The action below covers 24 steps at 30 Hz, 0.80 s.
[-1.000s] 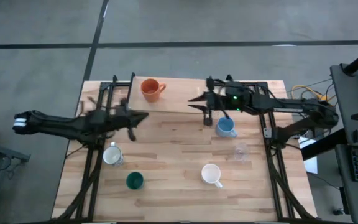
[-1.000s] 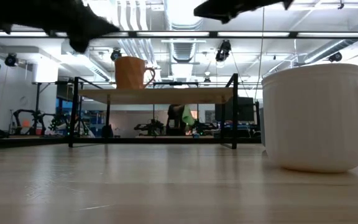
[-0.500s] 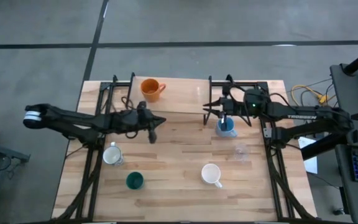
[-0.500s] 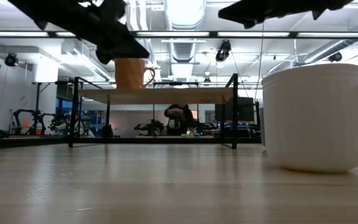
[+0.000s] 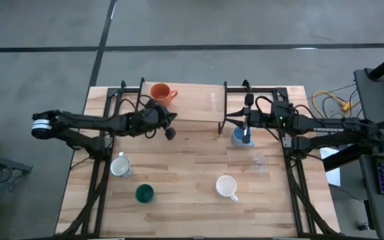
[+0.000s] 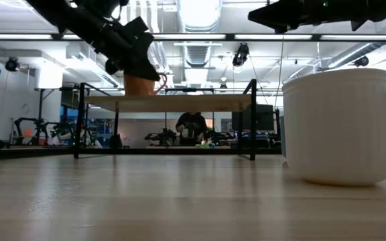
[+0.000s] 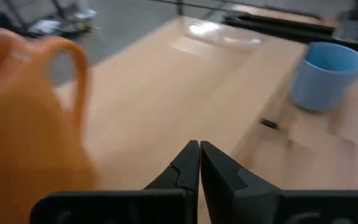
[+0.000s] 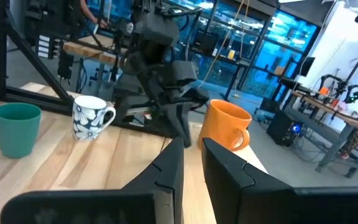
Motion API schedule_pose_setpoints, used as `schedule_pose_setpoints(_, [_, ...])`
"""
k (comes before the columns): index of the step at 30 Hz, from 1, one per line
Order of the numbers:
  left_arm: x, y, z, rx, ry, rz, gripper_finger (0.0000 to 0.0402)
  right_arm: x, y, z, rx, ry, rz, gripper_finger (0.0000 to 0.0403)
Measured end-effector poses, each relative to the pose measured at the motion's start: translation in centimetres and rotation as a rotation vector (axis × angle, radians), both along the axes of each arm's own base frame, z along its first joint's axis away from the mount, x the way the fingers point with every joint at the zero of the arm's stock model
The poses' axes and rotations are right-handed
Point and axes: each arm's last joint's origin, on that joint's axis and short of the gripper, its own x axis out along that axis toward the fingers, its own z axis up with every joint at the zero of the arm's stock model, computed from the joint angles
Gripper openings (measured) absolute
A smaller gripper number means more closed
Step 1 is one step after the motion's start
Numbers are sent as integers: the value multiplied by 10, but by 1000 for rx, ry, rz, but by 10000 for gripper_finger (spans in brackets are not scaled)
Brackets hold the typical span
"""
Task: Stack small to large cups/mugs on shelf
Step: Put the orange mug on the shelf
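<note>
A wooden table (image 5: 185, 167) stands on a grey floor, with a workshop room beyond it. The shelf (image 5: 192, 100) sits along the far edge, with the orange mug (image 5: 160, 92) on its left part. The left gripper (image 5: 170, 133), fingers pressed together and empty, hovers just near of that mug. The right gripper (image 5: 247, 100) hangs above the light blue mug (image 5: 241, 137), its fingers a narrow gap apart, holding nothing. The white mug with dark markings (image 5: 120, 165), dark green cup (image 5: 144, 194), plain white mug (image 5: 227, 187) and clear glass (image 5: 259, 162) stand on the table.
</note>
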Motion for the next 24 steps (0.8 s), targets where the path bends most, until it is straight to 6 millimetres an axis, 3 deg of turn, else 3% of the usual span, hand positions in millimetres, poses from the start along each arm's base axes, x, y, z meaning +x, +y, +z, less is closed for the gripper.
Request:
schedule_pose_setpoints(9, [-6, 4, 8, 35, -27, 76, 0, 0, 0, -3, -8, 9, 0, 52])
schedule_pose_setpoints(24, [-8, 9, 4, 95, 8, 206, 0, 0, 0, -4, -8, 14, 0, 52])
